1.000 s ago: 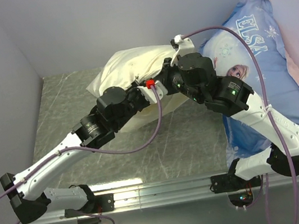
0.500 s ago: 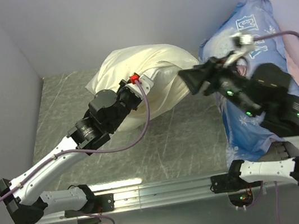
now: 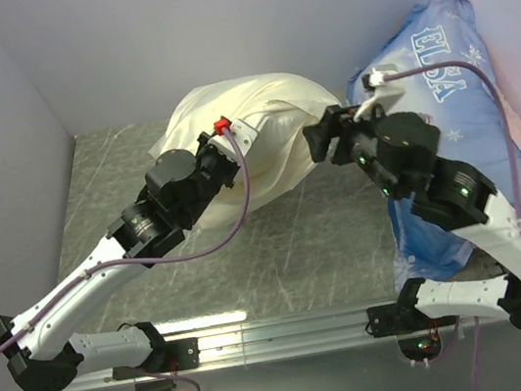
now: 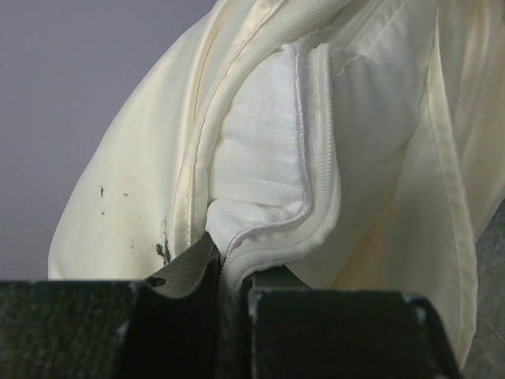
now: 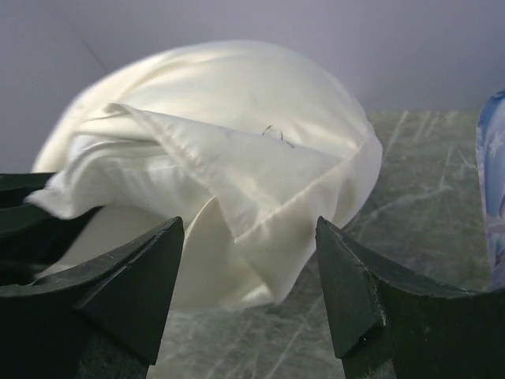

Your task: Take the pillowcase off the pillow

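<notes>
The left gripper (image 4: 229, 268) is clenched on a piped corner of the pillow (image 4: 260, 158), at its twelve o'clock — the right gripper (image 5: 248, 229) is released, jaws wide, with the pillowcase (image 5: 237, 150) bulging just ahead, also at twelve o'clock.

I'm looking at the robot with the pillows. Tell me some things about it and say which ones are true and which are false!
1. The left gripper is pinching the white seamed edge of the pillow. True.
2. The right gripper is clamped on the pillowcase. False: its jaws are wide open and hold nothing; the cloth lies just ahead of them.
3. The pillowcase is all the way off. False: it covers most of the pillow, with only one white corner poking out.
4. A blue ELSA pillow lies on the right side. True.
</notes>
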Available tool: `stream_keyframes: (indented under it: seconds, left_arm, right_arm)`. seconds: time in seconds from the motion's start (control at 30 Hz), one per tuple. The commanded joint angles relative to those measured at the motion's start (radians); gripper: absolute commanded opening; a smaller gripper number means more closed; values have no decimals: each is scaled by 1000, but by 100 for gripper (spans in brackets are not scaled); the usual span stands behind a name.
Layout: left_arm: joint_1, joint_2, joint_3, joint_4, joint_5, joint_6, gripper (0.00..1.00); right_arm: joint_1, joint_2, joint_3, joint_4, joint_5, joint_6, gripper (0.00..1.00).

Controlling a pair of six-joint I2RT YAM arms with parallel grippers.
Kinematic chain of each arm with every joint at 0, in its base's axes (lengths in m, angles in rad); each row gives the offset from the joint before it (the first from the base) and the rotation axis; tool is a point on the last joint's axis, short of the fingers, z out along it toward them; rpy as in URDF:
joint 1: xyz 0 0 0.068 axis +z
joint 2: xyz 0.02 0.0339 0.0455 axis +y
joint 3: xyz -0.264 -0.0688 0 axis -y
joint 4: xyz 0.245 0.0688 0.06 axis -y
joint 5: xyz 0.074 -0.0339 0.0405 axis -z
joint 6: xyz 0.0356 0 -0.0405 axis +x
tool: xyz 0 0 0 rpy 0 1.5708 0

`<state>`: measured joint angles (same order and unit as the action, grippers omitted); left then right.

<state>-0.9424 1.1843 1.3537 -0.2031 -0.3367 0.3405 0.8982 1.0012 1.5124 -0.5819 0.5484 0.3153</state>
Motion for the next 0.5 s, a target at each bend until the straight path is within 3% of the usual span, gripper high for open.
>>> stream_keyframes:
  seconds: [0.0,0.1,0.13,0.23,0.47]
  left_arm:
    - [5,-57,79,80,-15,-34,1]
    - [5,-75,71,68,-15,-38,1]
    - [5,-80,68,65,-12,-38,1]
    - [5,-104,48,51,-9,-40,1]
    - [5,-173,-14,33,72,-35,1]
  right_arm:
    - [-64,40,2,47,-63,-22,75]
    - [-88,59,11,47,-44,-12,65]
    - [-97,54,9,44,-32,-5,48]
    - [-171,14,-14,57,-57,27,25]
    - [-338,43,68,-18,-119,64,4]
